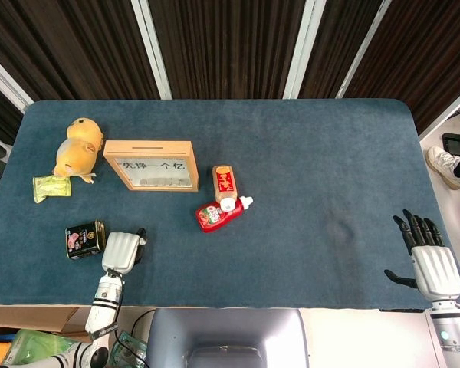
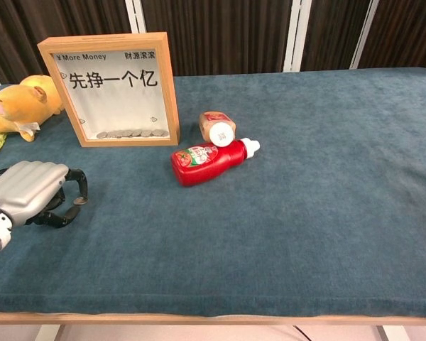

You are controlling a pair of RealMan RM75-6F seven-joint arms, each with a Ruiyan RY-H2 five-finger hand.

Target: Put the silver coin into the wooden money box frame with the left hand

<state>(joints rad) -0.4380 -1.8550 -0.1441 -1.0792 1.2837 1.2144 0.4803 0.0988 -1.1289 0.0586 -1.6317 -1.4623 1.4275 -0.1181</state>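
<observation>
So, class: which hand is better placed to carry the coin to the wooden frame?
Left. The left hand already pinches the silver coin near the wooden money box frame.

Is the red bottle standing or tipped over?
Tipped over: the red bottle lies on its side on the table, white cap pointing right.

A counter (image 1: 314,153) covered in blue-teal cloth carries an upright wooden money box frame (image 1: 151,165), a yellow plush toy (image 1: 77,146), a green packet (image 1: 49,187), a dark printed tin (image 1: 85,238), a red squeeze bottle (image 1: 219,214) lying on its side and a small orange-labelled bottle (image 1: 225,186) touching it.
</observation>
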